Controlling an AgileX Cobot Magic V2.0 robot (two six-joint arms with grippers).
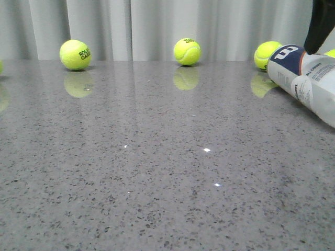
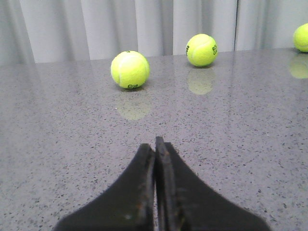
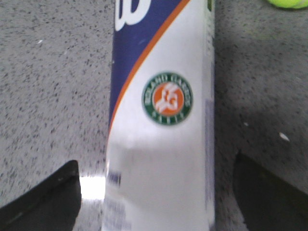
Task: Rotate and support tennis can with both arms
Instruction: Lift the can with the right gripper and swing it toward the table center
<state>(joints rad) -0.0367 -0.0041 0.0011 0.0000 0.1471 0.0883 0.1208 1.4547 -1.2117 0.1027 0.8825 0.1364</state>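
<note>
- Left gripper (image 2: 155, 144): fingers pressed together, nothing between them, low over the table (image 1: 157, 183).
- Right gripper (image 3: 156, 192): fingers spread wide, one each side of the tennis can (image 3: 161, 120); gaps on both sides, contact probably none, but edges are blurry.
- Can lies tilted at far right of front view (image 1: 306, 78).
- Tennis ball (image 2: 129, 69) ahead of left fingertips, well apart.

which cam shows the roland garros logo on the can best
The right wrist view: the round green-orange logo faces the camera on the tennis can. The front view shows the can's tilted navy end and white body at the right edge, no logo. The left wrist view lacks the can entirely.
</note>
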